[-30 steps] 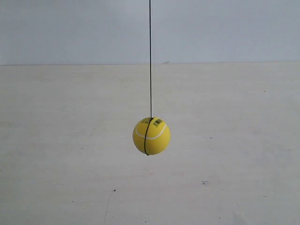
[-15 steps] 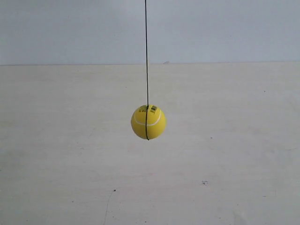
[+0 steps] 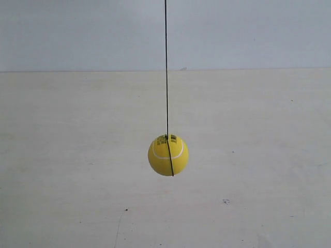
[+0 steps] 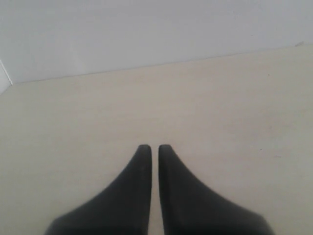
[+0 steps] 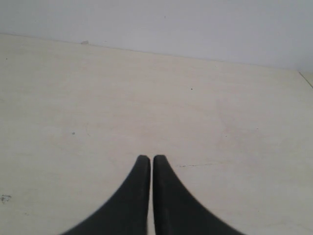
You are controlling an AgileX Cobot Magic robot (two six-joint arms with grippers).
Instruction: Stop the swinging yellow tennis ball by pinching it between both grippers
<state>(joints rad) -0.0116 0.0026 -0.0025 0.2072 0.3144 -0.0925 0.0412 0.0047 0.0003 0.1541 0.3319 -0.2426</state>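
Item: yellow tennis ball [image 3: 168, 154]; hangs on a thin dark string [image 3: 166, 67] above the pale table [image 3: 62, 155], touching nothing; neither wrist view shows it. Left gripper [image 4: 154, 147]: tips drawn almost together, a sliver of gap, holding nothing. Right gripper [image 5: 148, 157]: likewise; empty. Handling, by your best judgement: light, springy, fuzzy; likely to roll off pointed tips; press at its widest girth, opposite sides, clear of the string.

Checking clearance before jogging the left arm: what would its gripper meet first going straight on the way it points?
Nothing close: ahead of the left gripper lies only table, then the white wall. The yellow tennis ball is not in its wrist view. Depth is unclear, so either could come first.
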